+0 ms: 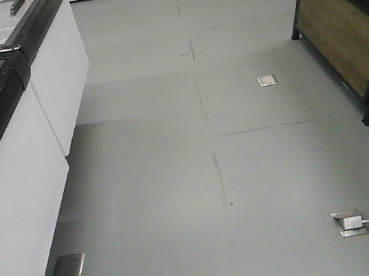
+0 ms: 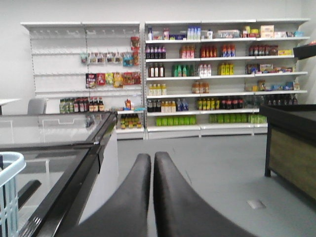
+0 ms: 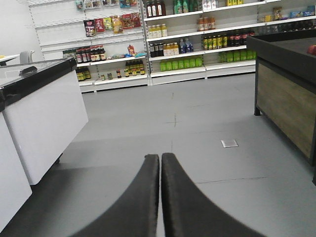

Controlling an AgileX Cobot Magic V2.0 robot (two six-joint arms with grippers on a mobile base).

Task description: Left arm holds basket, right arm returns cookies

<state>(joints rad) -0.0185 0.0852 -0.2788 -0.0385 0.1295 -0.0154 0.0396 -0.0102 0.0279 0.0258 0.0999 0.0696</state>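
Note:
My left gripper (image 2: 152,157) is shut and empty, pointing over the grey floor toward the far shelves. A corner of the light blue basket (image 2: 10,190) shows at the left edge of the left wrist view, on the glass-topped freezer, apart from the gripper. My right gripper (image 3: 160,157) is shut and empty, pointing along the aisle floor. The cookies box is not in view. Neither arm shows in the front view.
White chest freezers with black rims (image 1: 23,127) line the left side; they also show in the left wrist view (image 2: 74,148). A dark wood-panelled counter (image 1: 346,30) stands on the right. Stocked shelves (image 2: 222,74) fill the back wall. A floor socket with a white cable (image 1: 350,222) lies at front right.

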